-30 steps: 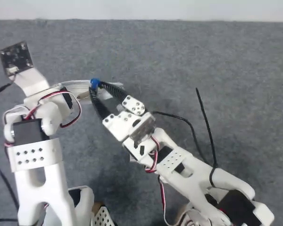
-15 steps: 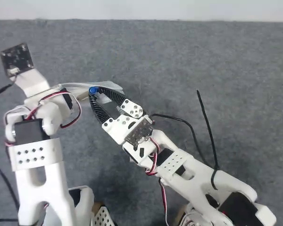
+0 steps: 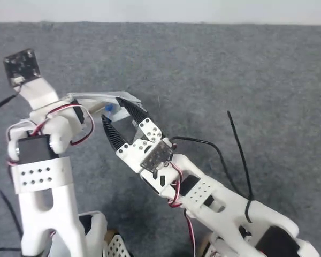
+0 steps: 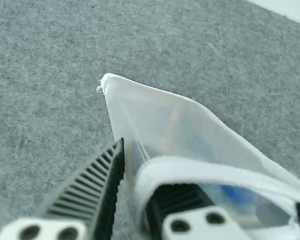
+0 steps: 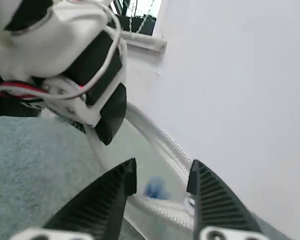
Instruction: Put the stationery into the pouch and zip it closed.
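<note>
Where the left gripper (image 4: 137,170) has its ribbed fingers pressed together on the corded rim, the pouch (image 4: 190,130) is held with its mouth turned toward the other arm.

Container: pouch (image 3: 96,98), translucent white, with a white zip band along the opening (image 5: 155,137). It is held above the surface.

Contents: one blue item (image 4: 235,192), seen as a blur through the pouch wall, just inside the rim. Other pale shapes show behind the fabric but are too faint to name.

Right gripper (image 3: 111,109): fingers spread apart and holding nothing, tips at the pouch mouth, with the blue item (image 5: 154,189) lying between and beyond them.

Change: a second ago the right gripper's fingers were closed around the blue item (image 3: 109,108) at the pouch rim. They have since parted, and the arm has drawn back a little toward its base, leaving the item in the pouch. The left arm has stayed almost where it was.

Edges and room: the grey surface (image 3: 230,69) runs on beyond the pouch to a pale strip (image 3: 160,10) along the far edge. A black cable (image 3: 238,144) stands up beside the right arm.
</note>
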Action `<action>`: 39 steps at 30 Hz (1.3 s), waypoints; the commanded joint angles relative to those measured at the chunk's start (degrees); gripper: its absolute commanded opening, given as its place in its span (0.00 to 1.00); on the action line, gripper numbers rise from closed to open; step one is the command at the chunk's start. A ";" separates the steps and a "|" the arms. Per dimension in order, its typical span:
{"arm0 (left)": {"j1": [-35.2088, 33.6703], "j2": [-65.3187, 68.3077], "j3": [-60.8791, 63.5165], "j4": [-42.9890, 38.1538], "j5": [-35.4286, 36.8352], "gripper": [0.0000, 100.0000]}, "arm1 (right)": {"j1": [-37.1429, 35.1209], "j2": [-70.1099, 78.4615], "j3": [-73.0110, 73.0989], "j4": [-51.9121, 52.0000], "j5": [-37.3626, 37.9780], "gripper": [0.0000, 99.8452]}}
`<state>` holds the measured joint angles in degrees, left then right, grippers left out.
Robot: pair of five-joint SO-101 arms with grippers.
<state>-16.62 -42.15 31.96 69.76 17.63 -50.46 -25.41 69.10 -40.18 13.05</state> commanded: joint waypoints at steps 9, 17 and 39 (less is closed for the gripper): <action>-0.26 0.00 -1.63 -2.29 0.62 0.01 | 0.13 -16.84 1.49 17.98 -4.57 0.18; -0.26 0.00 -1.63 -2.29 0.62 0.01 | 0.48 -25.63 1.32 27.47 -6.42 0.18; -7.82 -0.35 -1.98 -2.29 0.88 0.01 | 9.27 -26.95 -12.75 52.62 -19.69 0.18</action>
<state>-22.07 -42.24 31.96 69.76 17.63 -44.13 -49.67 63.56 5.45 -3.38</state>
